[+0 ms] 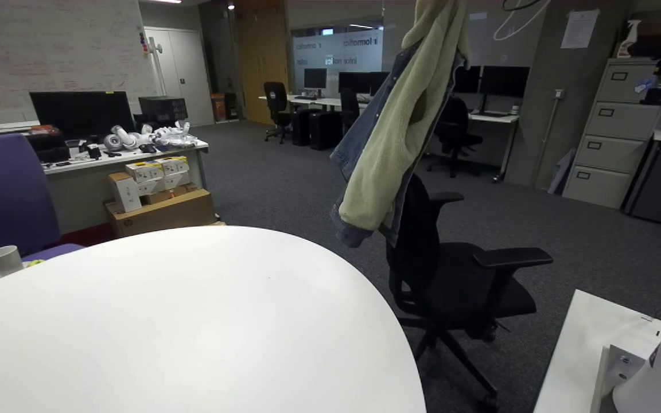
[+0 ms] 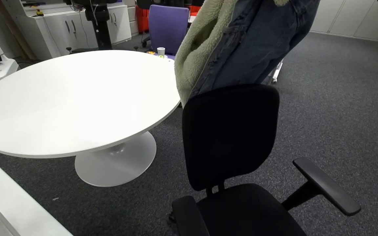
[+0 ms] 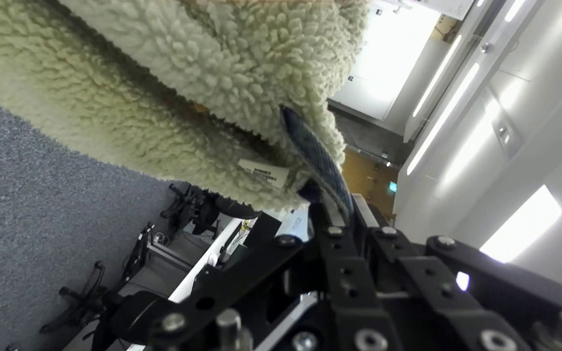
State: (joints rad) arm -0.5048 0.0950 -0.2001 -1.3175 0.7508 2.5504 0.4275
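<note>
A blue denim jacket with cream fleece lining [image 3: 242, 63] hangs from my gripper [image 3: 349, 210] in the wrist view. The jaws are shut on a narrow strip of its denim edge [image 3: 317, 151], and a white label [image 3: 264, 171] shows on the fleece below. In both exterior views the jacket [image 1: 391, 155] hangs down from the top of the picture; the gripper is outside those frames. Its lower part overlaps the backrest of a black office chair [image 1: 422, 258]. Seen from elsewhere, the denim side [image 2: 258, 49] is above that chair's backrest [image 2: 230, 137]; whether they touch, I cannot tell.
A round white table [image 2: 77, 105] stands beside the chair. A purple chair [image 2: 168, 28] with a white cup [image 2: 161, 51] on it is at the table's far side. A white robot bench [image 1: 600, 321] lies near, and the chair's armrests [image 1: 513, 257] stick out.
</note>
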